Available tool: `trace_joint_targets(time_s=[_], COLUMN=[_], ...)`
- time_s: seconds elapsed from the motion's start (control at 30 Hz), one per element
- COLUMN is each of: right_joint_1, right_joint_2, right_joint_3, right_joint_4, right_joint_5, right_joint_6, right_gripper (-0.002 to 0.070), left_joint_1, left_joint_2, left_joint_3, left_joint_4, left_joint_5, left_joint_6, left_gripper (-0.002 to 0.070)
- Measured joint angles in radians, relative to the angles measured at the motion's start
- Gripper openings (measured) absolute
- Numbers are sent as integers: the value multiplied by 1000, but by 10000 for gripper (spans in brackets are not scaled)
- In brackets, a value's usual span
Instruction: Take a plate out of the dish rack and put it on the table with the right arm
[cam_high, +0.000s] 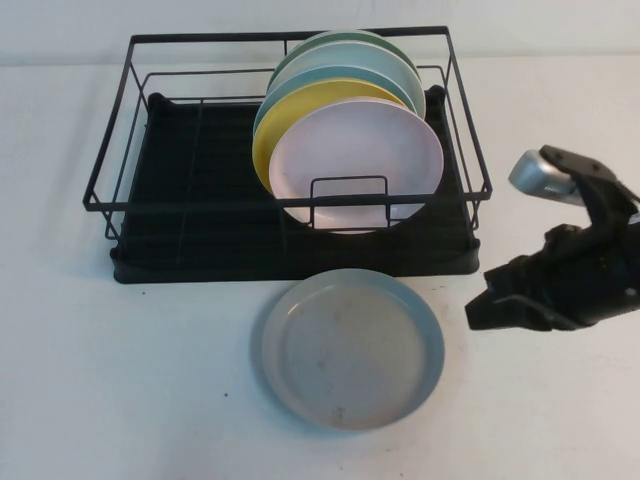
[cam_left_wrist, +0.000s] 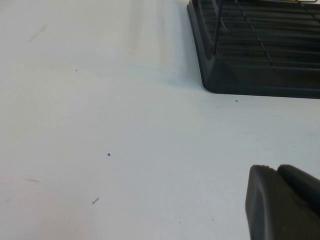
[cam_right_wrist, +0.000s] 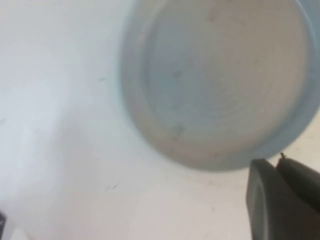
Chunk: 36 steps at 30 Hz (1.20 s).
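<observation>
The pale grey-blue plate (cam_high: 348, 348) lies flat on the white table (cam_high: 120, 380), just in front of the black wire dish rack (cam_high: 200, 200). It also fills the upper right part of the right wrist view (cam_right_wrist: 220, 85). My right gripper (cam_high: 482, 308) is shut and empty, hovering just right of the plate; its fingers (cam_right_wrist: 280, 195) are pressed together beside the plate's rim. My left gripper (cam_left_wrist: 274, 172) is out of the high view; its fingers are shut and empty above bare table near the rack's corner (cam_left_wrist: 250, 55).
Several plates stand upright in the rack: a pale pink one (cam_high: 355, 165) in front, then yellow (cam_high: 300, 105), light blue with a teal edge (cam_high: 340, 72) and green behind. The rack's left half holds no plates.
</observation>
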Motion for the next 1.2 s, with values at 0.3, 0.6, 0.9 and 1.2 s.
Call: trace_joint_targets(time_s=[0.3,0.6,0.9,1.2], right_joint_1=[0,0,-120,-270], right_joint_2=[-391,-604,-726,-1132], right_joint_3=[0,3,334,919], right_joint_4=[-150,-304,-317,-276], right_joint_5=[127,202,-192,-835], right_joint_6=[54,39,-16,-108], right_gripper=[-17,-18,-18,-18], left_joint_1=[0,0,0,0], left_joint_2=[0,0,0,0], left_joint_3=[0,0,0,0], left_joint_4=[0,0,0,0], left_joint_5=[0,0,0,0], left_joint_6=[0,0,0,0], left_gripper=[-4,-4,-4,-4])
